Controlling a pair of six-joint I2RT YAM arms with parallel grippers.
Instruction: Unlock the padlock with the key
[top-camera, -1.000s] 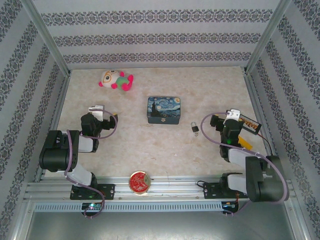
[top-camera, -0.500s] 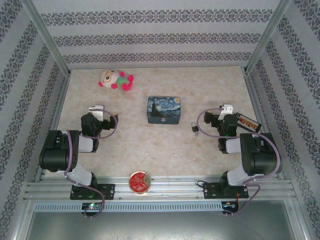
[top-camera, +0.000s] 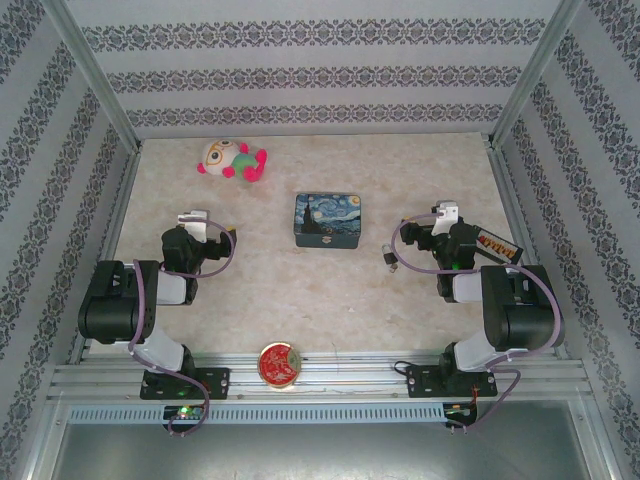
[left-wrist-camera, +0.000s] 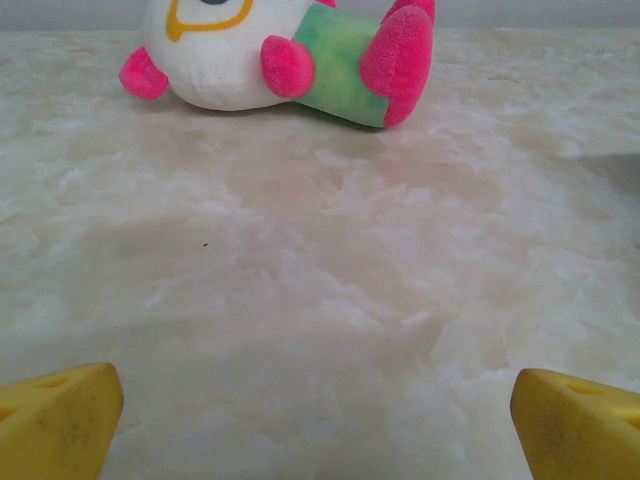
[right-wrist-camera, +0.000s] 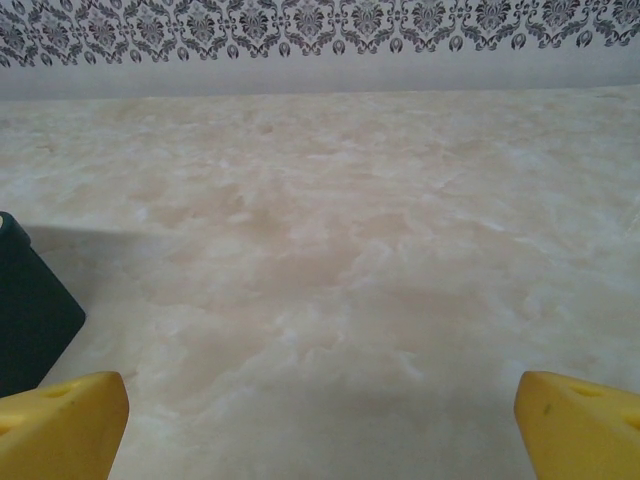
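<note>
The padlock (top-camera: 388, 257) is a tiny dark block with a thin silvery loop, lying on the marbled table right of the blue tin. The key is too small to tell apart from it. My right gripper (top-camera: 441, 219) hovers just right of the padlock and points toward the far wall. In the right wrist view its yellow fingertips (right-wrist-camera: 70, 425) stand wide apart and the right gripper (right-wrist-camera: 320, 390) holds nothing. My left gripper (top-camera: 192, 222) sits at the table's left. It is open over bare table, the left gripper (left-wrist-camera: 315, 390) showing yellow fingertips (left-wrist-camera: 60, 420) and empty.
A blue painted tin (top-camera: 328, 220) stands mid-table, and its dark corner (right-wrist-camera: 30, 310) shows left of my right fingers. A pink and green plush toy (top-camera: 233, 160) lies far left, also ahead of the left gripper (left-wrist-camera: 290, 55). A round red tin (top-camera: 279, 364) sits at the near edge. An orange bar (top-camera: 497, 244) lies right.
The right arm has folded up and swung its gripper left and farther back, closer to the padlock. The left arm has not moved.
</note>
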